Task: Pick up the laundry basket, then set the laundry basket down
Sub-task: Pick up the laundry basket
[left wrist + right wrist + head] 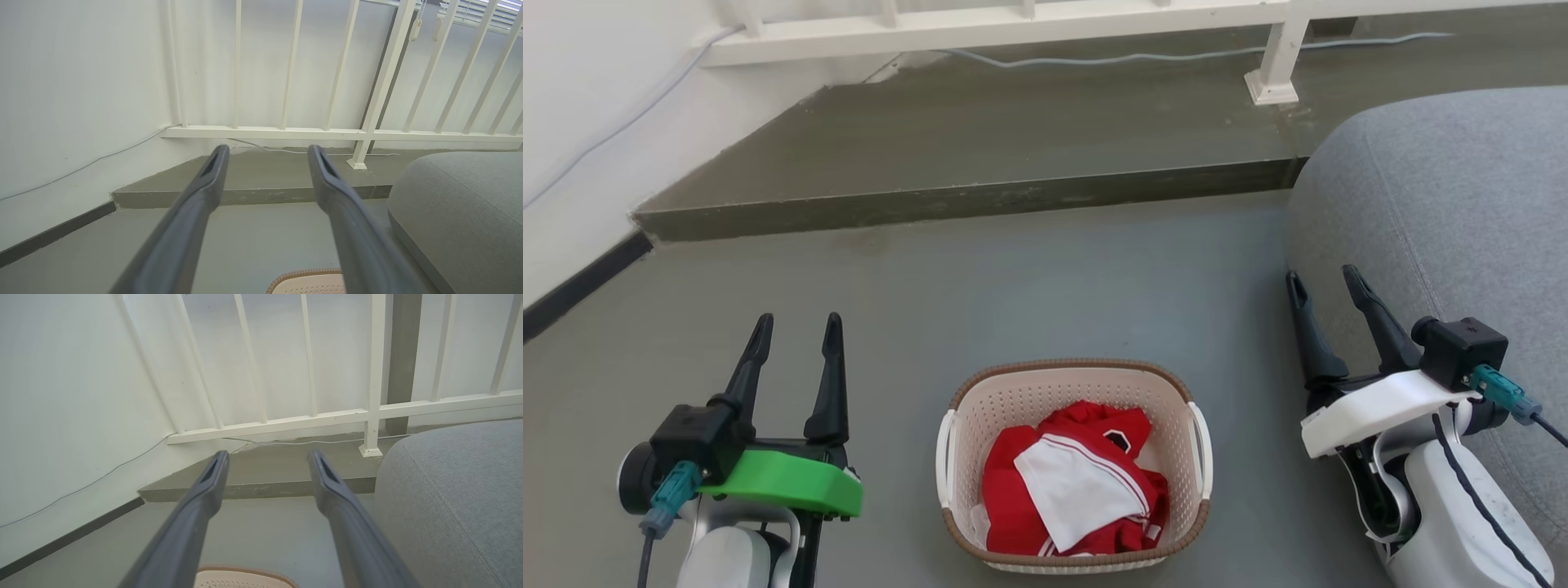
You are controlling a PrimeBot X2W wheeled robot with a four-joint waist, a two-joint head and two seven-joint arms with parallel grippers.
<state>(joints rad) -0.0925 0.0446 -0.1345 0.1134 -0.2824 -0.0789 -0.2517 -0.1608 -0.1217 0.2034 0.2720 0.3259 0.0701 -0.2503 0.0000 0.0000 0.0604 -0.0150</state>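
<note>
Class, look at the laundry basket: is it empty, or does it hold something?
Not empty. The laundry basket holds crumpled red and white clothing, lying below its rim.

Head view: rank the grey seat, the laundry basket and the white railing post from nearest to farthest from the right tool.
1. grey seat: close beside the right tool, on its right.
2. laundry basket: on the floor, off to its left.
3. white railing post: far ahead, on the raised step.

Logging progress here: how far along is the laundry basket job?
Done: nothing visibly; the laundry basket rests on the floor, red and white clothes inside. In hand: nothing; left gripper and right gripper flank it apart, jaws open. Left: grasp, lift, set down.
</note>
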